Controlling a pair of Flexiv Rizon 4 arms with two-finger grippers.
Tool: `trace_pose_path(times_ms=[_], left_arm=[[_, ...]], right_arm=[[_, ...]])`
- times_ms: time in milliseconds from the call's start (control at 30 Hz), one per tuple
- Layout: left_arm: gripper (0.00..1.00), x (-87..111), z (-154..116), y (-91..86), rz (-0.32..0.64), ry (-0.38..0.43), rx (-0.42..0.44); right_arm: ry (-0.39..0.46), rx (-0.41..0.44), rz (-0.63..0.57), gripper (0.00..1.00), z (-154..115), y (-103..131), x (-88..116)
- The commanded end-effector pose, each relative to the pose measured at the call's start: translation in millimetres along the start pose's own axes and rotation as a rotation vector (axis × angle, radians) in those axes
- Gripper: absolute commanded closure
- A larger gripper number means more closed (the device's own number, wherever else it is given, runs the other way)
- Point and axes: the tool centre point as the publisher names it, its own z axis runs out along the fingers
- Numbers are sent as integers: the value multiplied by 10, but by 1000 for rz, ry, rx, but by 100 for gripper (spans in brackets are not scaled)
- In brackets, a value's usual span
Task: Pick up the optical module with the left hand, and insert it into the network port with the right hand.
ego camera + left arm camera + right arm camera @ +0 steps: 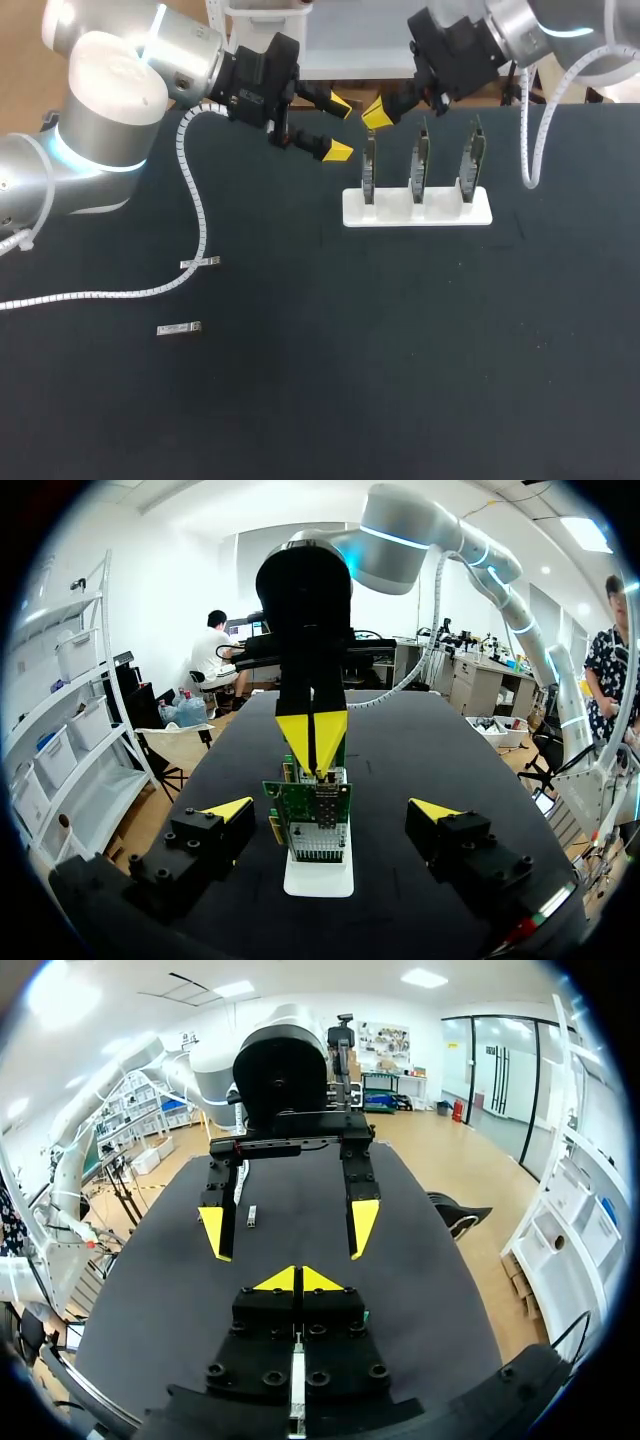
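One black table carries a white base with three upright boards. Just left of the base our left gripper gapes wide. Our right gripper, tips pinched together and empty, hangs over the base's leftmost board. One optical module and a second module lie well left of the base. We can read no print.

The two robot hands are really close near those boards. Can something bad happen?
Maybe. The open left gripper and the shut right gripper sit close together, so they might bump. Either could also knock the nearest board in the white stand. The left arm's cable lies by an optical module and might drag it.
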Motion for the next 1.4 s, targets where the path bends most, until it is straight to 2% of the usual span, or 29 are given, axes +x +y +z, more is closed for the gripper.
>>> trace_pose_path(times_ms=[33, 233, 400, 667, 867, 1100, 1400], left_arm=[[0, 3, 0, 7, 1, 0, 1], [0, 3, 0, 7, 1, 0, 1], [0, 3, 0, 7, 1, 0, 1], [0, 3, 0, 7, 1, 0, 1], [0, 3, 0, 7, 1, 0, 1], [0, 3, 0, 7, 1, 0, 1], [0, 3, 0, 7, 1, 0, 1]], right_arm=[[-1, -4, 1, 100, 55, -28, 71], [-19, -9, 6, 100, 21, -10, 48], [-72, -9, 27, 100, -49, -6, -43], [-122, -18, 13, 100, -327, 53, -172], [-102, -42, -20, 100, -627, 128, -74], [-58, -62, -42, 100, -831, 185, 103], [-28, -2, -8, 100, -976, 206, 318]])
